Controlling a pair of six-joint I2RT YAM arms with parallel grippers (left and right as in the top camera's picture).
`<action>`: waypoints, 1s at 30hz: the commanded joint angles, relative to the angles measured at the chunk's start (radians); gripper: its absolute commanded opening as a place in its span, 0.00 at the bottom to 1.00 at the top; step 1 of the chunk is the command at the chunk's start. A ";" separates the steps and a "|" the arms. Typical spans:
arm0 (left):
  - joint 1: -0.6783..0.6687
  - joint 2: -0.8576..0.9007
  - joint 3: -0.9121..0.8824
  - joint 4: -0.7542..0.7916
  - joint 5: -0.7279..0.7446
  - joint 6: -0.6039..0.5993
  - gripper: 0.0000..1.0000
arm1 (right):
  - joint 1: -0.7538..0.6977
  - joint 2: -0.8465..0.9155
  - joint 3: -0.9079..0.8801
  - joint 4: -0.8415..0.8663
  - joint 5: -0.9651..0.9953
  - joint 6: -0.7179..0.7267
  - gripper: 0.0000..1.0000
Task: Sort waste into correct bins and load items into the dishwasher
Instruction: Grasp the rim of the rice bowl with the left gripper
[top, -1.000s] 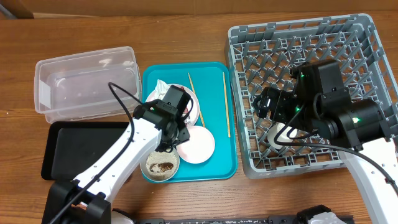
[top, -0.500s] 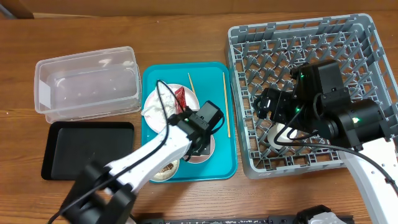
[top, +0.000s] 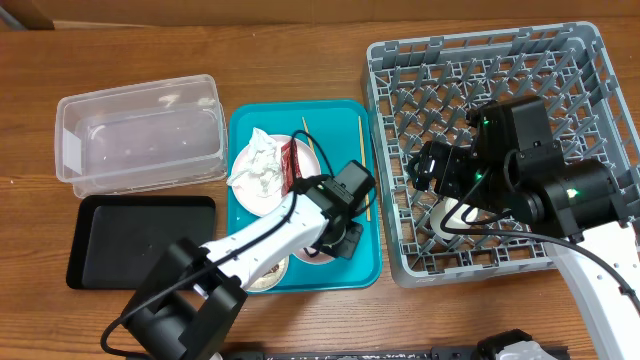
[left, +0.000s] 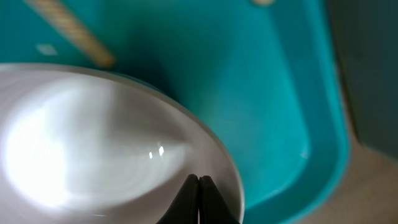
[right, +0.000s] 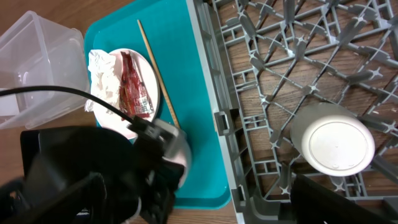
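My left gripper (top: 343, 240) is shut, its tips (left: 199, 179) just inside the rim of the pink bowl (left: 93, 143) on the teal tray; the bowl is mostly hidden in the overhead view (top: 312, 252). The plate (top: 262, 204) holds the crumpled napkin (top: 257, 165) and the red wrapper (top: 290, 165). The white bowl with rice (top: 262, 278) peeks out beneath the arm. Two chopsticks (top: 363, 165) (top: 306, 135) lie on the tray. My right gripper (top: 428, 172) is open and empty over the grey dish rack (top: 500, 70), near the upturned white cup (right: 334, 143).
The clear tub (top: 140, 140) stands at the back left, with the black tray (top: 130, 240) in front of it. The teal tray (top: 365, 255) lies between them and the rack. The left arm's cable loops over the plate.
My left arm has swung right, from over the plate to over the pink bowl, uncovering the napkin and wrapper. The right arm has not moved.
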 joint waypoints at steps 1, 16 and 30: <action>-0.034 -0.013 0.016 0.000 0.064 0.097 0.04 | 0.003 -0.003 0.024 0.006 -0.005 -0.006 0.97; -0.019 -0.019 0.064 -0.126 0.033 -0.005 0.04 | 0.003 -0.003 0.024 0.005 -0.005 -0.006 0.97; 0.224 -0.182 0.082 -0.300 -0.148 -0.441 0.51 | 0.003 -0.003 0.024 0.003 -0.005 -0.006 0.97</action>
